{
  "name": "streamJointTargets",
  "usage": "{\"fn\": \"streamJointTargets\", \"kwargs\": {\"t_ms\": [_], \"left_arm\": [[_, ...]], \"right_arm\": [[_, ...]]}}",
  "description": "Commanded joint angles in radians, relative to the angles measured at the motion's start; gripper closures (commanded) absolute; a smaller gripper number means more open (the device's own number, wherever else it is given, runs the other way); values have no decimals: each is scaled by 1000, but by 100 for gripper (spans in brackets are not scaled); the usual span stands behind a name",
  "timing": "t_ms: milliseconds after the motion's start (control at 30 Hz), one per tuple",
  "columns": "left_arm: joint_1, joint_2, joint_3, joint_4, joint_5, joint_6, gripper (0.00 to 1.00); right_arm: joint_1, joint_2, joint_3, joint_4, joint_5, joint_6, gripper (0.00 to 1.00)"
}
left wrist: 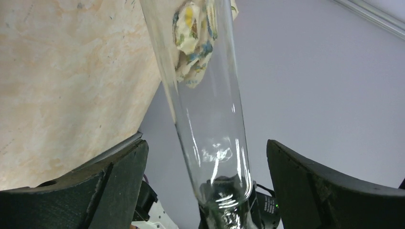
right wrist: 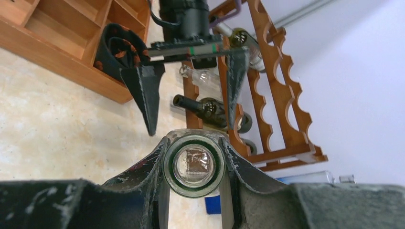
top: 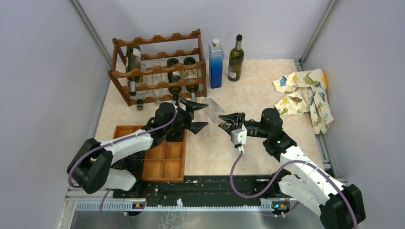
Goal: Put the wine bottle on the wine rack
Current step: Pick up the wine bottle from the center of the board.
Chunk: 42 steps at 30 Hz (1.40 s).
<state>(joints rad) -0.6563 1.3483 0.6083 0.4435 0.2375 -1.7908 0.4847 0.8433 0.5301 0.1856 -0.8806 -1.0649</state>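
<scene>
One clear wine bottle (top: 214, 109) hangs lengthwise above the table (top: 258, 90), its neck end pinched between the fingers of the right gripper (top: 229, 122), which we see pressed against both sides of the mouth. Its body is just off the tips of the fingers of the left gripper (top: 197, 116), which stand spread wide. Just beyond the left gripper we find the wine rack (top: 157, 67), with several bottles in its tiers.
</scene>
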Motion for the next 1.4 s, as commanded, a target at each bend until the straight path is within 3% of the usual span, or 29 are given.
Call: {"fn": "streamJointTargets", "kwargs": {"t_ms": [0,133,200,400,433,467,533,567,600,667,833,967,1067,1233,1367], "left_arm": [[-30,34,44,-32,-50,-115,1],[-41,75,61,3,-47,-146,2],[-43,93,74,11,-35,-147,7],[-45,99,50,124,-53,-136,62],[-45,96,47,139,-55,-117,75],[-45,96,43,157,-55,-93,87],[-44,92,24,218,-56,-36,100],[-42,89,12,240,-56,-7,100],[-35,83,2,247,-54,25,100],[-19,63,-17,244,-48,102,100],[26,-16,-46,191,-42,342,100],[53,-94,-63,200,48,617,100],[60,-145,-62,111,111,818,100],[60,-206,-61,-20,216,1179,100],[59,-217,-52,-33,358,1398,100]], "right_arm": [[60,-28,5,183,-38,-122,100],[115,-19,-24,219,-6,-153,100],[141,-10,-31,227,8,-169,100],[176,-21,-43,167,24,-198,97],[176,-28,-52,158,20,-204,92],[176,-37,-63,154,15,-208,81],[175,-69,-84,154,12,-189,44],[175,-88,-90,141,19,-176,26],[176,-111,-94,113,30,-172,16],[175,-158,-99,32,63,-175,3],[176,-283,-108,-181,135,-150,2],[175,-336,-116,-184,264,75,2],[172,-346,-107,-181,343,238,2],[113,-233,-39,-30,426,688,1],[-80,-9,48,202,129,1267,2]]}}
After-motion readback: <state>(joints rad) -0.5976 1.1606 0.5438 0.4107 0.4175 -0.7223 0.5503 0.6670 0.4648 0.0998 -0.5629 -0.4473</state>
